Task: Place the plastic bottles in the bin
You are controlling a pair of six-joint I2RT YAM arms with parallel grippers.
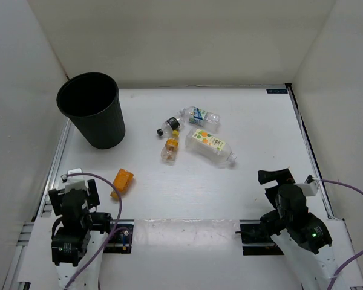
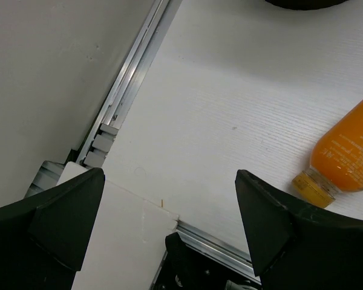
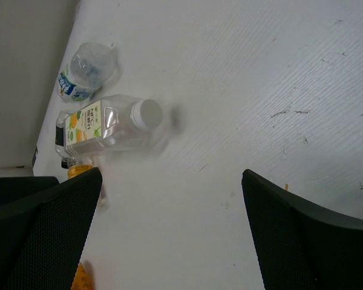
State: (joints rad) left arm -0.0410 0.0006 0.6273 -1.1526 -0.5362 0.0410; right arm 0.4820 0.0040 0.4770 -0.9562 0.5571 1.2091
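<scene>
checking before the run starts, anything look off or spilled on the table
Nothing spilled. The clear bottles all lie on their sides in a loose cluster; the blue-label one looks crumpled. An orange bottle lies alone, nearer the upright bin.

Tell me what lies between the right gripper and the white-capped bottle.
Only bare table lies between the right gripper and the white-capped bottle; the right wrist view shows it.

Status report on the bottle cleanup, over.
Open and empty: left gripper, right gripper. Four plastic bottles lying mid-table, orange bottle by left gripper. Upright bin far left; no obstacle seen.
</scene>
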